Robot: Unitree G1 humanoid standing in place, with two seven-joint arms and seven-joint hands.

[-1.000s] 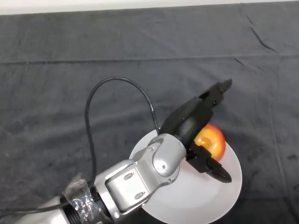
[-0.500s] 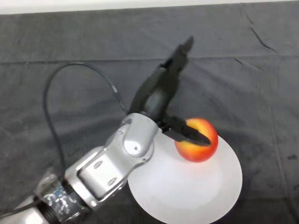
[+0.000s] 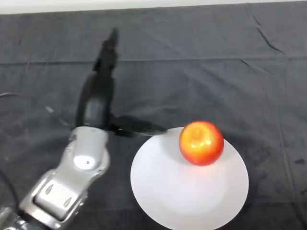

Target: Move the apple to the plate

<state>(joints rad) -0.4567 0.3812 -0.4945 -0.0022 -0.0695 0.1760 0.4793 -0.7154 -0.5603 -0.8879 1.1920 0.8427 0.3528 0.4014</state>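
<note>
A red and yellow apple (image 3: 201, 143) rests on the upper part of a round white plate (image 3: 182, 196) at the lower right. My left hand (image 3: 98, 98) is up and to the left of the plate, clear of the apple. Its fingers (image 3: 109, 50) stretch straight toward the far side of the table and its thumb (image 3: 139, 128) points right toward the plate's rim. It is open and holds nothing.
A dark wrinkled cloth (image 3: 249, 72) covers the whole table. A pale strip (image 3: 144, 5) runs along the table's far edge at the top.
My hand has let go of the apple and swung away to the left, off the plate. The apple stays on the plate, barely shifted.
</note>
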